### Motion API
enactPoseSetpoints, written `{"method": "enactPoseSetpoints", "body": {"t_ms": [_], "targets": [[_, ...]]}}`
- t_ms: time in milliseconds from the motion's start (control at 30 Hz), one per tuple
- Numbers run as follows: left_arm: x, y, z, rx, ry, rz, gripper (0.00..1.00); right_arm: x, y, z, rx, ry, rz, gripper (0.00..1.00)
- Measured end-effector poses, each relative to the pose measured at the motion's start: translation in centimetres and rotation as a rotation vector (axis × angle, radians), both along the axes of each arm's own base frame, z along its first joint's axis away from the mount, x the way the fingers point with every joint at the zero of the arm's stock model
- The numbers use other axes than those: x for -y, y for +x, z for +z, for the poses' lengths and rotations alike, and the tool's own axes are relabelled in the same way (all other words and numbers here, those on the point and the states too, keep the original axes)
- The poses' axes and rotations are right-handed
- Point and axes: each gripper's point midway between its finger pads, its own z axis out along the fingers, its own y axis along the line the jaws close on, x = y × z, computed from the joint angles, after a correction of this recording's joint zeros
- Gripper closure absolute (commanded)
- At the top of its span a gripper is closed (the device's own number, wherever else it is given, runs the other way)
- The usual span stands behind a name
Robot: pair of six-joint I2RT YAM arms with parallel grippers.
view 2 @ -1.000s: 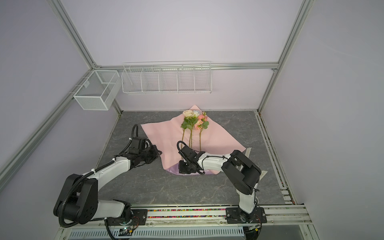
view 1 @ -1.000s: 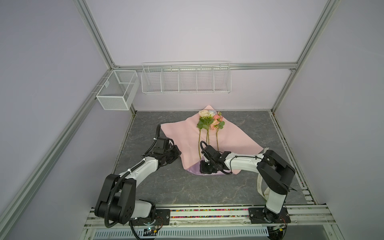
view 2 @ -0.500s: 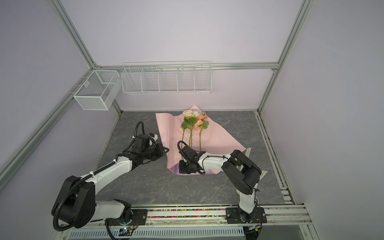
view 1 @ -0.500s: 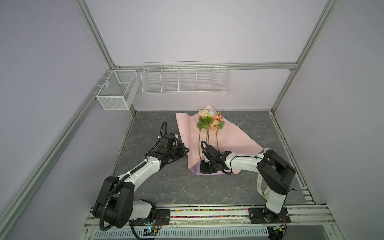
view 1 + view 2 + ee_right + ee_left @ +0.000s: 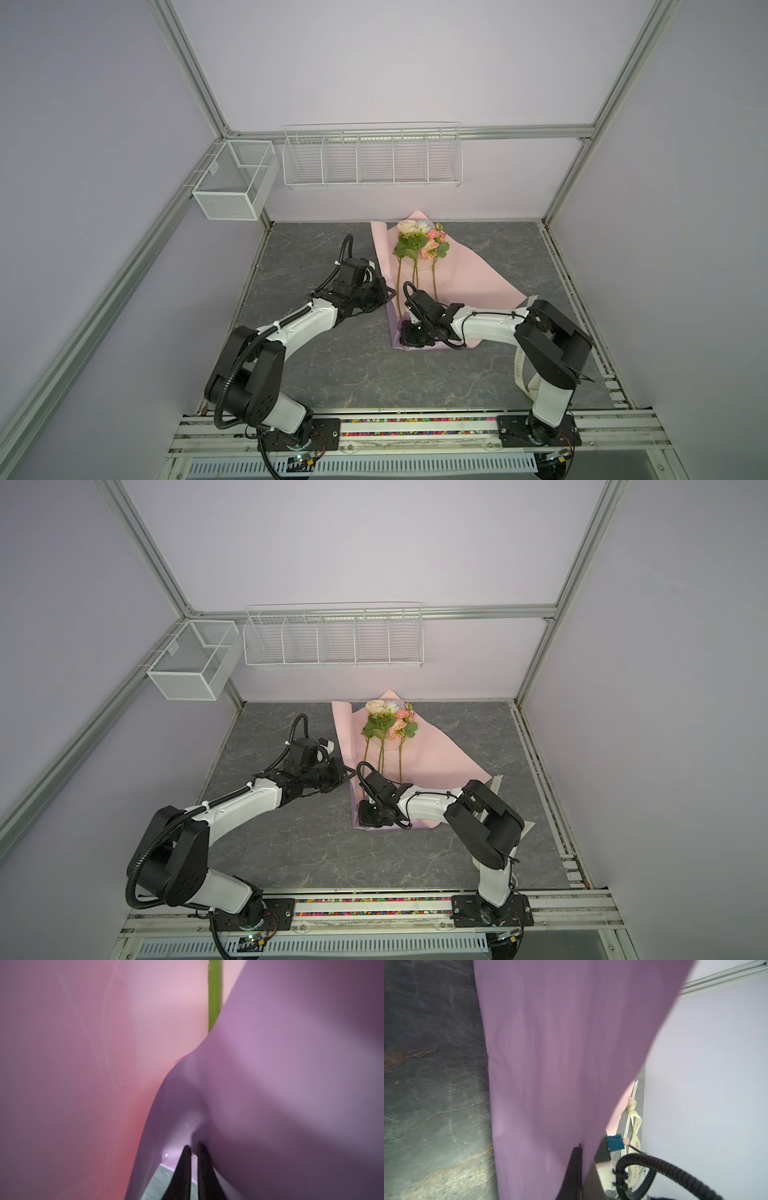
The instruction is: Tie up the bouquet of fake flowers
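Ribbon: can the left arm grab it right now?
Probably not. The left gripper is shut on the wrapping paper, and the ribbon lies far off on the other side, with the right arm stretched across in between.

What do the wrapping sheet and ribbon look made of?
The wrapping sheet: thin paper or coated film, pink face, lilac back, slight sheen; bends in soft curves. The ribbon: probably fabric, cream, satin-like, printed lettering, lies in limp loops.

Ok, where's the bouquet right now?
In both top views the bouquet lies on the pink wrapping paper, blooms toward the back wall, stems running to the right gripper.
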Motion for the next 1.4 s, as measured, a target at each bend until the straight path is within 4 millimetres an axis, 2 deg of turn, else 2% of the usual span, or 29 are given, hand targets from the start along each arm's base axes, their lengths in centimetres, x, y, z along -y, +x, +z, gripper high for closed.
{"method": "enactPoseSetpoints", "body": {"t_ms": [267,433,600,667,833,967,1100,1167,1400], "targets": [[0.9,0.2,-0.6,-0.018,0.016,0.004,1.00,0.2,-0.1,0.2,0.006,0.016,0.000,0.84],[1.2,0.1,-1.3,-0.031,0.034,0.001,1.00,0.8,-0.1,2.2,0.045,0.057,-0.011,0.79],[1.3,0.0,-2.0,-0.048,0.055,-0.003,1.00,1.3,0.2,5.7,0.131,0.132,-0.030,0.67],[1.5,0.0,-2.2,-0.054,0.062,-0.005,1.00,1.6,0.1,6.6,0.158,0.154,-0.033,0.57],[1.8,-0.1,-2.5,-0.062,0.071,-0.012,1.00,1.3,0.4,7.8,0.195,0.196,-0.041,0.39],[1.9,-0.2,-2.7,-0.066,0.074,-0.016,1.00,0.5,0.9,8.1,0.201,0.207,-0.041,0.34],[2.1,-0.2,-2.4,-0.062,0.072,-0.018,1.00,-0.7,2.7,8.2,0.214,0.180,-0.068,0.36],[2.1,-0.1,-2.3,-0.061,0.070,-0.019,1.00,-1.0,3.4,7.8,0.217,0.161,-0.080,0.42],[2.2,-0.1,-2.2,-0.058,0.069,-0.019,1.00,-1.1,4.6,6.1,0.199,0.092,-0.115,0.79]]}}
